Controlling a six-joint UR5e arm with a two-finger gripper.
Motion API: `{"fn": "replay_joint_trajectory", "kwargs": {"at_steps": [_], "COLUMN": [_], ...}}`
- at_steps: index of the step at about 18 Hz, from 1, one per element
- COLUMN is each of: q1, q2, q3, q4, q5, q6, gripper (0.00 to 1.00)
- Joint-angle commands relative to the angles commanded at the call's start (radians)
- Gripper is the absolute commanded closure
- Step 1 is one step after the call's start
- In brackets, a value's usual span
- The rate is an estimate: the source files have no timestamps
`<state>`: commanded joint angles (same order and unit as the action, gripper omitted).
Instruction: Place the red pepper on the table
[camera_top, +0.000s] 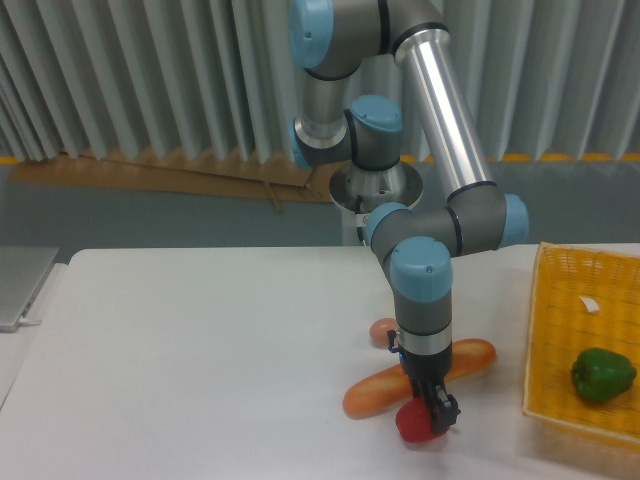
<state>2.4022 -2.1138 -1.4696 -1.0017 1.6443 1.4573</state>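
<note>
You are looking at a robotics laboratory bench: an industrial arm (440, 150) mounted behind a plain white table (200, 370), toy food props such as a bread loaf (375, 392), a yellow wicker basket (560, 330), and a grey corrugated wall (130, 80).

1. The end effector (436, 412) grips the red pepper (414, 422) low over the bench (200, 370).
2. Just behind the pepper lies a bread loaf (375, 392).
3. Right of the pepper, a yellow basket (560, 330) holds a green pepper (602, 374).
</note>
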Motion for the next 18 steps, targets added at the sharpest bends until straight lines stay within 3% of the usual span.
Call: {"fn": "replay_joint_trajectory", "kwargs": {"at_steps": [5, 6, 7, 8, 14, 18], "q1": [-0.011, -0.011, -0.012, -0.011, -0.014, -0.011], "q2": [0.0, 0.002, 0.003, 0.008, 0.014, 0.055], "q3": [-0.003, -0.005, -0.003, -0.005, -0.014, -0.015], "q4": [0.002, 0.003, 0.003, 0.003, 0.002, -0.005], "q5": [0.003, 0.003, 0.003, 0.003, 0.005, 0.003], "q6": [0.0, 0.0, 0.005, 0.003, -0.011, -0.017], "gripper": [0.43, 0.33, 0.05, 0.0, 0.0, 0.0]}}
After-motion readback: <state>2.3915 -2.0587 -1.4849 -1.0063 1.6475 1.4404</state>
